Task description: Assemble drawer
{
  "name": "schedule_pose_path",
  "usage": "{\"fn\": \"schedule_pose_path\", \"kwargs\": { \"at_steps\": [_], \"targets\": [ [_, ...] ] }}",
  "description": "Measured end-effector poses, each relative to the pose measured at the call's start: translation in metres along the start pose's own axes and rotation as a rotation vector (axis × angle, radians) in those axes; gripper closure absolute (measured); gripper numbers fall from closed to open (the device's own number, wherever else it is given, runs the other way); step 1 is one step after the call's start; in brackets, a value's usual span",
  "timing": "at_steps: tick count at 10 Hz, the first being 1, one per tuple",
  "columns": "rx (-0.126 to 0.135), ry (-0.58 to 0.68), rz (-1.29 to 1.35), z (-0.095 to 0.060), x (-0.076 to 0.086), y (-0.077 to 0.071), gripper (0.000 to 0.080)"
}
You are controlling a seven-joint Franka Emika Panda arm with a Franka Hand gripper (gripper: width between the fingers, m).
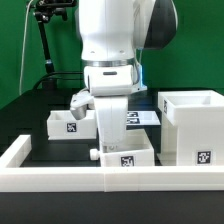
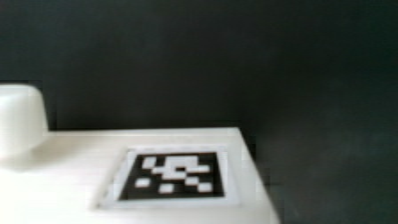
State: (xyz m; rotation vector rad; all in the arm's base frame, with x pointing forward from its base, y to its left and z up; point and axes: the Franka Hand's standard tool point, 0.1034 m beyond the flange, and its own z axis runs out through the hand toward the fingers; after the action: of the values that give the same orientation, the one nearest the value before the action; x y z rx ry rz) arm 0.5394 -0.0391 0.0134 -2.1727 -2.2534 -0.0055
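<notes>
The tall boxy housing (image 1: 190,125) stands at the exterior view's right, open at the top, with a tag low on its face. One small tray (image 1: 72,122) sits at the left. The other tray (image 1: 125,156) sits at the front centre by the border wall, with a tag facing the camera and a small knob (image 1: 93,153) on its left end. My gripper (image 1: 112,146) is straight down on this tray, its fingertips hidden behind the hand and the tray. The wrist view shows a white tagged face (image 2: 175,175) very close and a rounded white part (image 2: 18,120); no fingers show.
The low white border wall (image 1: 60,172) runs along the front and up the left side. The marker board (image 1: 147,118) lies behind the arm, mostly hidden. A black stand (image 1: 45,40) is at the back left. The table surface is dark.
</notes>
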Motion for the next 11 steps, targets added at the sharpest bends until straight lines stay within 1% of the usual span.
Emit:
{"fn": "schedule_pose_path", "kwargs": {
  "at_steps": [1,3,4,8,9,11],
  "targets": [
    [-0.004,0.003,0.008,-0.001,0.006,0.003,0.0757],
    [-0.001,0.011,0.008,0.002,0.018,0.004,0.0757],
    [0.001,0.014,0.004,0.004,0.021,0.003,0.0757],
    [0.003,0.014,0.007,0.006,0.02,0.002,0.0757],
    [-0.003,0.016,0.003,0.006,0.023,0.004,0.0757],
    [-0.003,0.02,0.005,0.006,0.028,0.005,0.0757]
  ]
}}
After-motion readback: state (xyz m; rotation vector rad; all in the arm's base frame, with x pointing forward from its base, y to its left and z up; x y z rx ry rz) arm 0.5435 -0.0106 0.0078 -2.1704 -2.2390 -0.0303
